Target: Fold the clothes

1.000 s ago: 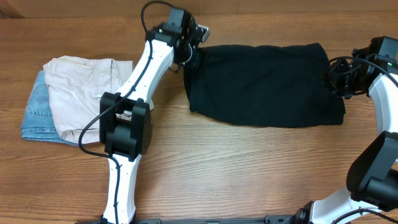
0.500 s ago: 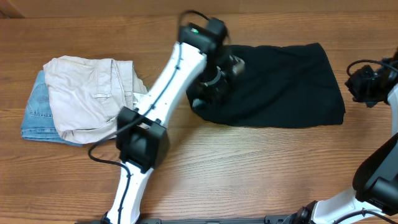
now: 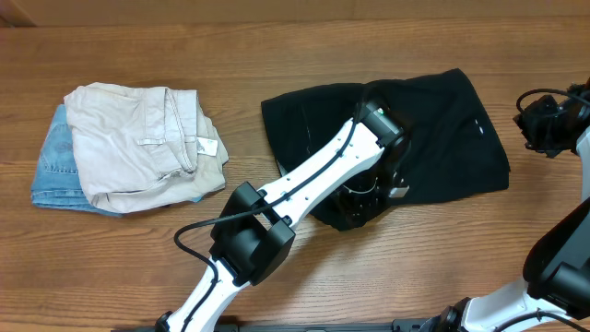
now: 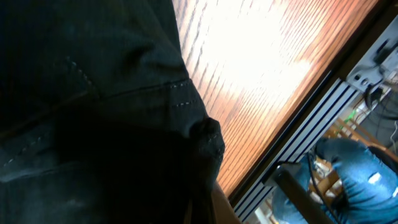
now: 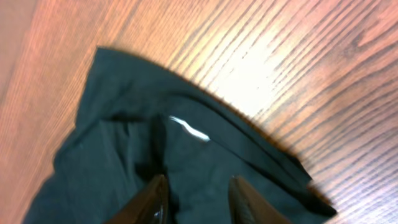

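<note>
A black garment (image 3: 442, 129) lies on the wooden table at the right, rumpled, with its left part pulled over toward the front. My left gripper (image 3: 364, 203) is at its front edge, shut on a bunched fold of the black cloth (image 4: 93, 93). The cloth hides most of its fingers (image 4: 200, 208). My right gripper (image 3: 533, 122) hovers just off the garment's right edge. In the right wrist view its fingers (image 5: 196, 190) are open and empty over the black cloth (image 5: 124, 155).
A folded beige garment (image 3: 138, 138) sits on folded blue jeans (image 3: 51, 175) at the far left. The left wrist view shows the table's front edge and a black frame rail (image 4: 311, 118) beyond it.
My left gripper has swept from the garment's back left corner to its front middle, dragging the cloth with it. My right gripper has drawn back to the right, off the garment.
</note>
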### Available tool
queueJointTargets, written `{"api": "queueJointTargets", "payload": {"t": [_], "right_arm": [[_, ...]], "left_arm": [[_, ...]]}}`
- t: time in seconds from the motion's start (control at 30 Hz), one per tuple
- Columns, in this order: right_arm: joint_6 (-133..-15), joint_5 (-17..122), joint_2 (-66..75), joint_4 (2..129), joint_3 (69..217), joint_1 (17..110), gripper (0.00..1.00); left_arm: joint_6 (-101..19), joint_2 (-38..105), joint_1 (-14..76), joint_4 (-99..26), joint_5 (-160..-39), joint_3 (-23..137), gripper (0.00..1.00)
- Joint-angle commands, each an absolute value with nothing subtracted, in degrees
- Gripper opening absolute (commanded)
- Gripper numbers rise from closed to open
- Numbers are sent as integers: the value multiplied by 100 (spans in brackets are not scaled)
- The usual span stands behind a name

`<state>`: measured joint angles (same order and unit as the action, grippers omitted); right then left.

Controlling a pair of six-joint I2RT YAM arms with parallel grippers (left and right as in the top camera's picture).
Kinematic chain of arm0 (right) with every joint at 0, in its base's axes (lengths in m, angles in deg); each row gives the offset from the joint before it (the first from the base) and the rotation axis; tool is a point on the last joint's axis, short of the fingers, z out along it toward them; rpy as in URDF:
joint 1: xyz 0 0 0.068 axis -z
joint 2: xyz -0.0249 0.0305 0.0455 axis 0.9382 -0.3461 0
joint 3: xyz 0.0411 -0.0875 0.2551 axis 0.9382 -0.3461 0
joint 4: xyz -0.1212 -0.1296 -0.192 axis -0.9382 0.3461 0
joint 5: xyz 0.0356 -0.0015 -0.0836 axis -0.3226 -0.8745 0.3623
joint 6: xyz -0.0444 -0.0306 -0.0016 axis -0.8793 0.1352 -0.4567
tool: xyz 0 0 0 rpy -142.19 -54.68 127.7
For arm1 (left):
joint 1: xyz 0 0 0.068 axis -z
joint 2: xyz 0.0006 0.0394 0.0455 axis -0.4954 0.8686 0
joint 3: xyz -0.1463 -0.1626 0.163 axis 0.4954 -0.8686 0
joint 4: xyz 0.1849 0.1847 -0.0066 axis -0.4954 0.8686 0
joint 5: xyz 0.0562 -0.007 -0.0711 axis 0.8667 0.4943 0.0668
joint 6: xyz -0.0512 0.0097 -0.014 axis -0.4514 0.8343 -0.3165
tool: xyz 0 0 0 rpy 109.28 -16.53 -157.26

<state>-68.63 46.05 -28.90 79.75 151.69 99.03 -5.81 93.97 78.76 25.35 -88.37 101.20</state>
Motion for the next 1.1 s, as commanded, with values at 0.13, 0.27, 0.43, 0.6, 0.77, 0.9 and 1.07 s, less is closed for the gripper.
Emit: {"api": "queueJointTargets", "payload": {"t": [0.13,0.27,0.43,0.6,0.77,0.9,1.07], "right_arm": [[-6998,4371,-3327,7488,15228,9162,46],[-6719,4458,-3804,7322,15228,8808,47],[-6524,4294,-4337,6968,15230,8545,46],[-6546,4222,-4252,7042,15243,8506,4],[-6544,5271,-3314,8071,15247,9044,4],[-6544,5907,-2416,8893,15245,9564,4],[-6544,6441,-2066,9934,15245,9951,4]], "left_arm": [[-439,9266,7762,2425,-8590,9913,4],[-484,9266,7720,2321,-8550,9913,4],[-592,9266,7718,2301,-8290,9913,4],[-600,9266,7688,2303,-8284,9915,4],[-727,9258,7600,2410,-8096,9915,4],[-736,9255,7487,2563,-8122,9915,4],[-847,9255,7417,2594,-8166,9913,4]]}}
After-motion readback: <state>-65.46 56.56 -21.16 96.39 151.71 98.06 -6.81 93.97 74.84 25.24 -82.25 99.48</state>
